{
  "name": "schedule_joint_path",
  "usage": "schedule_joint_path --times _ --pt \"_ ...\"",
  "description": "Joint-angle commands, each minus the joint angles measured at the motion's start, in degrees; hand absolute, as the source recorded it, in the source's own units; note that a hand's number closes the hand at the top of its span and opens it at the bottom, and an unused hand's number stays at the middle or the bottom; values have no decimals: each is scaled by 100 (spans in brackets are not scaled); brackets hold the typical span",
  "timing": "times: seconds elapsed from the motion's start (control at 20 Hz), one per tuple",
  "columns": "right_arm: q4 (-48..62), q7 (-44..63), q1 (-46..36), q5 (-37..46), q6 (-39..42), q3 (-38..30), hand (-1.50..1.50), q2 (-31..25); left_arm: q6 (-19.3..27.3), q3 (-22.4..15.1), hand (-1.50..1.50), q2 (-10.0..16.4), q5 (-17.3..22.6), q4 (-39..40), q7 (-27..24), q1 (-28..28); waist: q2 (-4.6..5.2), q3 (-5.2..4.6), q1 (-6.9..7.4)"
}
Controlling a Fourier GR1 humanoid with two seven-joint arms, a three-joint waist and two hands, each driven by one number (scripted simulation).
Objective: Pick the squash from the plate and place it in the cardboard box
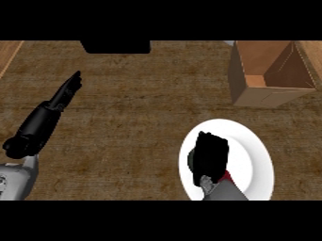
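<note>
head view is showing the black right hand (209, 155) covering the round white plate (257, 155) and hiding the squash under it; whether it is gripping, i cannot tell. lifting too soon is risking a slip, since the open brown cardboard box (271, 70) is standing well apart. the black left hand (66, 92) is resting flat and straight at left.

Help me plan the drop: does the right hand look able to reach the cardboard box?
Probably yes. The right hand is over the plate, and the cardboard box stands open-topped beyond it on the same side, with only counter between them.
</note>
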Motion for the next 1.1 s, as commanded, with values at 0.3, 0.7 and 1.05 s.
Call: schedule_joint_path --times 0.3,0.7,1.05 --pt "-843 -4463 -307 -1036 558 2511 150 -412 -173 -226 0 -108 -10 -2 -66 -183 118 50 581" --pt "-3027 -7111 -515 -1852 -328 1827 150 -2652 138 -98 0 -195 -205 173 8 -153 26 35 -90" --pt "-4119 -7245 -175 -3759 -77 -273 150 -3247 110 43 0 -133 -238 169 -96 -55 34 28 -125"
